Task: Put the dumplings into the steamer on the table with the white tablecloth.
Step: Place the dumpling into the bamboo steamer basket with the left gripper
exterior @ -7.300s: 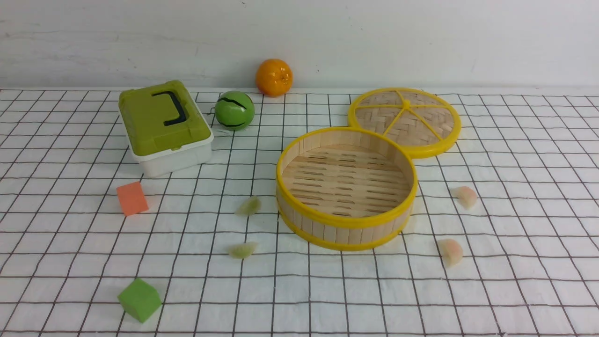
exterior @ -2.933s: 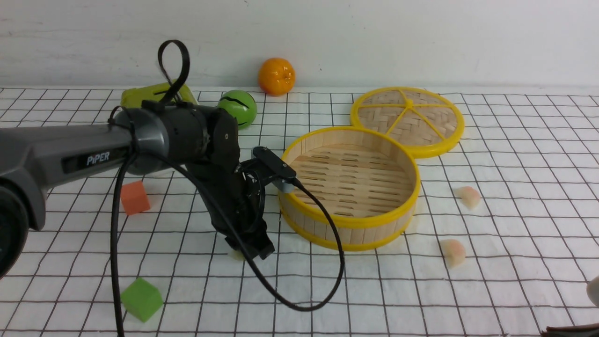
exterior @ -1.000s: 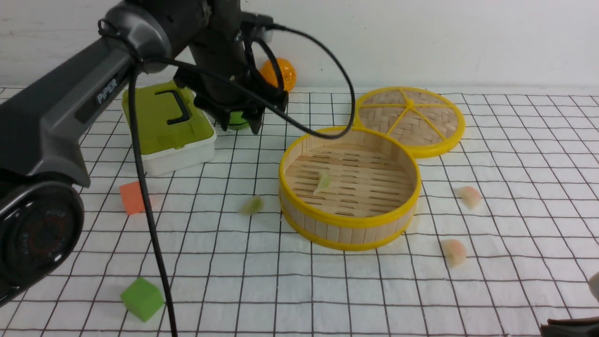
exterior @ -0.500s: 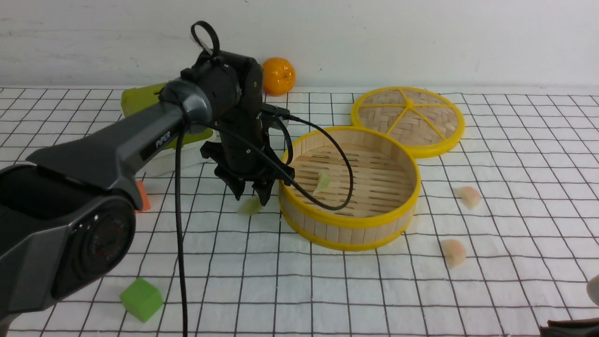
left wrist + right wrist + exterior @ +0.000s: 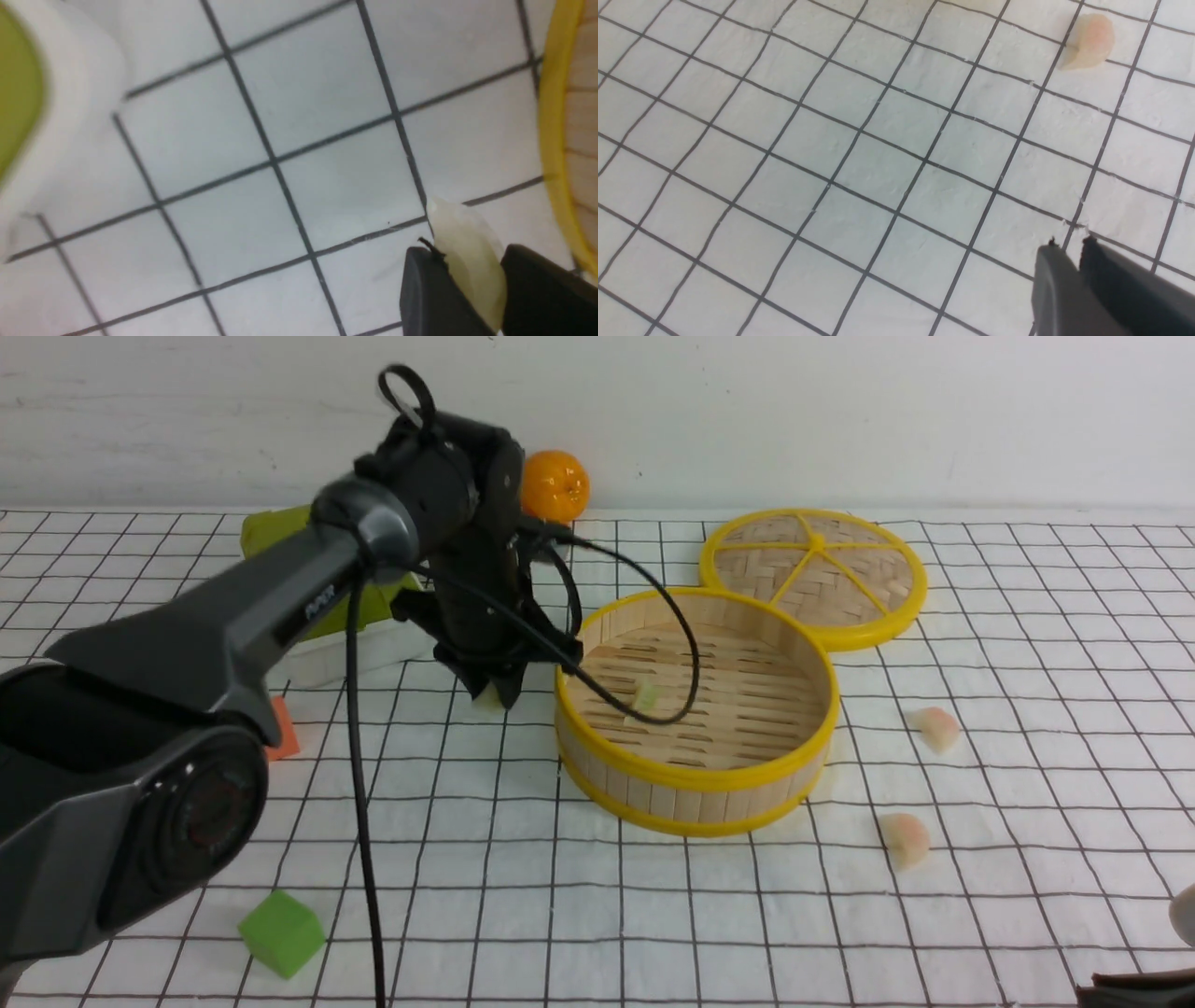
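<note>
left wrist view: left gripper point(image 5: 467, 254) pinches a dumpling point(image 5: 460, 231), right gripper point(image 5: 1069, 243) pressed together.

One pale green dumpling point(image 5: 467, 261) is pinched between the left fingers point(image 5: 430, 294). Right beside them sits the steamer point(image 5: 695, 793), round bamboo with yellow rims, upright on the gridded white tablecloth point(image 5: 653, 915), with a second green dumpling point(image 5: 644, 695) on its slats. Beyond the steamer, well apart from those fingers, the farther pink dumpling point(image 5: 935, 728) and the nearer pink dumpling point(image 5: 904, 840) lie on the tabletop.
</note>
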Motion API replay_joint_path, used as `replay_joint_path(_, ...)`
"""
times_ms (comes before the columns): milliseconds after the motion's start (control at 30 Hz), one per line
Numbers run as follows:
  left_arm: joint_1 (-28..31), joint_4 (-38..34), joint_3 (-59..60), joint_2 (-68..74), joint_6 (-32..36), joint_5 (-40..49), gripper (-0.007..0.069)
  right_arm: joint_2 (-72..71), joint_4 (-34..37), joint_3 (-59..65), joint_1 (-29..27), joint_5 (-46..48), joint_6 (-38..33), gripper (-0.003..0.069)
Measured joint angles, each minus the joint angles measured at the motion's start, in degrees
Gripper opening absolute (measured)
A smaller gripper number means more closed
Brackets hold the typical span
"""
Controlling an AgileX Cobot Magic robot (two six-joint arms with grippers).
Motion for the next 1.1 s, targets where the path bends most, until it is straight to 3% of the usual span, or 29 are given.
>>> replay_joint_path(67,0.2,-1.3,-1.2,-1.8,-0.9,0.0,0.0178,0.0,0.0,0.0,0.0,0.0,0.0,0.0076)
replay_joint_path(200,-0.2,-12.0,-4.1,-5.6,-2.3,0.1,0.0178,0.0,0.0,0.0,0.0,-0.1,0.0,0.0078)
replay_joint_path(233,-1.5,-17.7,-4.5,-6.1,-2.1,0.1,0.0178,0.0,0.0,0.0,0.0,-0.1,0.0,0.0078)
replay_joint_path(333,-5.1,-21.5,-4.4,-4.6,-2.1,-1.9,0.0178,0.0,0.1,0.0,0.0,-0.1,0.0,0.0078)
replay_joint_path(500,-9.9,-17.5,-4.3,0.5,-5.0,-5.7,0.0178,0.0,0.7,0.0,0.0,-0.1,0.0,0.0081)
replay_joint_path(700,-10.4,-9.9,-4.2,3.6,-11.8,-10.0,0.0178,0.0,1.8,0.0,0.0,0.0,0.0,0.0086)
replay_joint_path(933,-10.4,-9.4,-4.2,5.8,-13.0,-12.9,0.0191,0.0,2.2,0.0,0.0,0.0,0.0,0.0087)
replay_joint_path(1100,-10.4,-9.4,-4.2,6.7,-13.3,-13.0,0.0304,0.0,2.2,0.0,0.0,0.0,0.0,0.0091)
